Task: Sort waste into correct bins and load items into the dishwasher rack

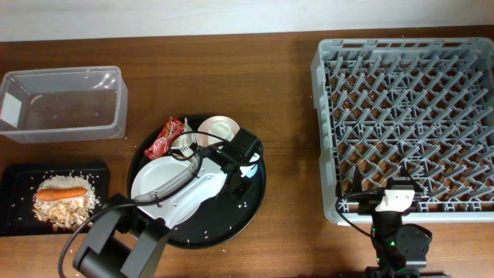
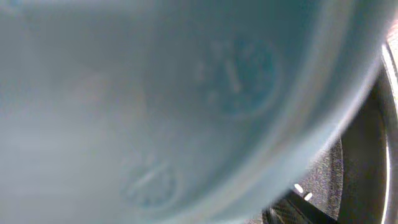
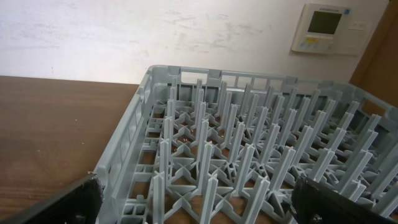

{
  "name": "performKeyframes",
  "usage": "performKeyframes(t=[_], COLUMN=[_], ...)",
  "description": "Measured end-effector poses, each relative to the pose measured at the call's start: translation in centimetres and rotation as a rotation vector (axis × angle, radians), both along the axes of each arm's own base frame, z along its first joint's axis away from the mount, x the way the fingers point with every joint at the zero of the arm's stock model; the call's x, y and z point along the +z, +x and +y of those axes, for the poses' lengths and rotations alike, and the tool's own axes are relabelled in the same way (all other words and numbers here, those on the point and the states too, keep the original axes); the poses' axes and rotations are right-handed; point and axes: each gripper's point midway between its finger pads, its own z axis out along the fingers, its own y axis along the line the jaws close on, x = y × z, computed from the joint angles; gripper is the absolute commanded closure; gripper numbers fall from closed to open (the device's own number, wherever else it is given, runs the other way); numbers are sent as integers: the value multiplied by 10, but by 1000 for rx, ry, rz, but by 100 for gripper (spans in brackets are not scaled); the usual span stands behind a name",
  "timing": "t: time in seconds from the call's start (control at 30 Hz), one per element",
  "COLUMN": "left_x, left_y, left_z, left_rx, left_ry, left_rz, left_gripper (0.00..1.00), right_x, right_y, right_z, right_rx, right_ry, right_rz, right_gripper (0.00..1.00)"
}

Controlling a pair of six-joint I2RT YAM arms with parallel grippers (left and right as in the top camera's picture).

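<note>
You're early on: rice (image 1: 65,204) and carrot (image 1: 63,194) lie in the shallow black tray (image 1: 15,208) left of the round tray (image 1: 231,224), but the clear tub (image 1: 120,100) holds no waste and the rack (image 1: 318,93), well to its right, holds nothing. Plate (image 1: 158,181), bowl (image 1: 218,127) and red wrapper (image 1: 164,139) sit on the round tray. Your left claw (image 1: 245,158) hovers over its right side. A blurred blue cup (image 2: 155,106) fills that camera, so I cannot tell whether it grips. Your right claw (image 1: 395,193) is spread wide, holding nothing.

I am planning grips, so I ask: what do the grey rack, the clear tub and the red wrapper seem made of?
Grey rack: moulded plastic, matte, uniform pegs. Clear tub: transparent plastic, probably rigid; table shows through. Red wrapper: likely foil or film, glossy, creased highlights.
</note>
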Motion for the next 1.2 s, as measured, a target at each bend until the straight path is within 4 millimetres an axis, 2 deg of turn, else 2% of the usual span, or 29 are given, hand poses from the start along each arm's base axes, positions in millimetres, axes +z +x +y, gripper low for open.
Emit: performKeyframes(t=[0.17,0.23,0.67,0.73,1.17,1.2], left_x=[-5,-5,-9,-9,-9,-9], left_y=[-1,-1,-1,-1,-5,-5], left_z=[1,1,0,0,3,3], left_rx=[0,1,4,5,14,14], left_ry=[-2,-2,-20,-21,-10,-10], left_rz=[-3,-3,-21,-21,-4,-4], left_gripper=[39,45,46,49,51,54], right_x=[0,0,0,0,0,0], right_y=[0,0,0,0,0,0], right_z=[0,0,0,0,0,0], right_rx=[0,0,0,0,0,0], right_ry=[0,0,-1,0,0,0], right_rz=[0,0,0,0,0,0], right_gripper=[1,1,1,1,1,1])
